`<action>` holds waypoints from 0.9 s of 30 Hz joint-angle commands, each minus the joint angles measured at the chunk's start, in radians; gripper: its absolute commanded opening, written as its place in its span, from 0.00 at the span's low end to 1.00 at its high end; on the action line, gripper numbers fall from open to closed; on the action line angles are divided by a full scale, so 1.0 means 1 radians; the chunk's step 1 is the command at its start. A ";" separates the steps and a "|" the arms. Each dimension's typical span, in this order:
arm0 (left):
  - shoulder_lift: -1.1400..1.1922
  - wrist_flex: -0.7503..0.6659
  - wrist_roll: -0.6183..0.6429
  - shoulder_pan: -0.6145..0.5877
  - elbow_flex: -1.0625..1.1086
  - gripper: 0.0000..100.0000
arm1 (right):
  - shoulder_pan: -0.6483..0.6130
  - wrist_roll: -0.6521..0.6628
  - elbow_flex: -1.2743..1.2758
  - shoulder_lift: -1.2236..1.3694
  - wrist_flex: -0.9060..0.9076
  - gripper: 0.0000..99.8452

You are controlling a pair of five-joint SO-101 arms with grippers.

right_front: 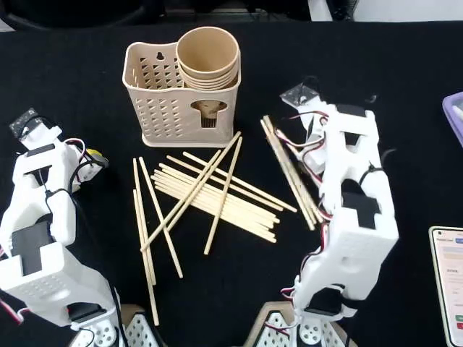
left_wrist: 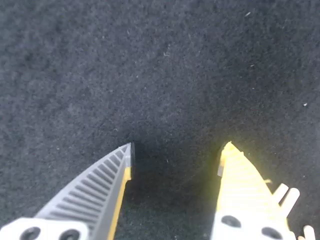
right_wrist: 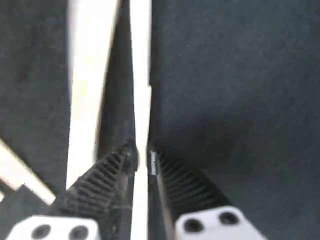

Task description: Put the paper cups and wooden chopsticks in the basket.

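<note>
Paper cups [right_front: 207,54] sit stacked in the basket [right_front: 155,101] — done; chopsticks [right_front: 217,191] all lie on the bench [right_front: 376,58]. My right end effector [right_wrist: 142,155] is closed and empty, my left end effector [left_wrist: 177,147] gapes wide.

Black tablecloth [right_front: 72,87] throughout; phone [right_front: 448,282], purple container [right_front: 454,114] at one edge.

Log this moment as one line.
paper cups: in basket | chopsticks: loose on table | left gripper: jaws open, empty | right gripper: jaws closed, empty
</note>
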 commanded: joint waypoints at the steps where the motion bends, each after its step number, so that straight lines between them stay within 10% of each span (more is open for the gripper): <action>1: 0.005 0.002 0.006 -0.021 -0.041 0.29 | 0.017 0.009 -0.001 -0.150 0.040 0.01; 19: 0.002 0.002 0.006 -0.022 -0.039 0.29 | 0.089 0.092 0.409 -0.331 -0.227 0.01; 27: 0.005 0.002 0.006 -0.022 -0.042 0.29 | 0.081 0.092 0.410 -0.300 -0.230 0.21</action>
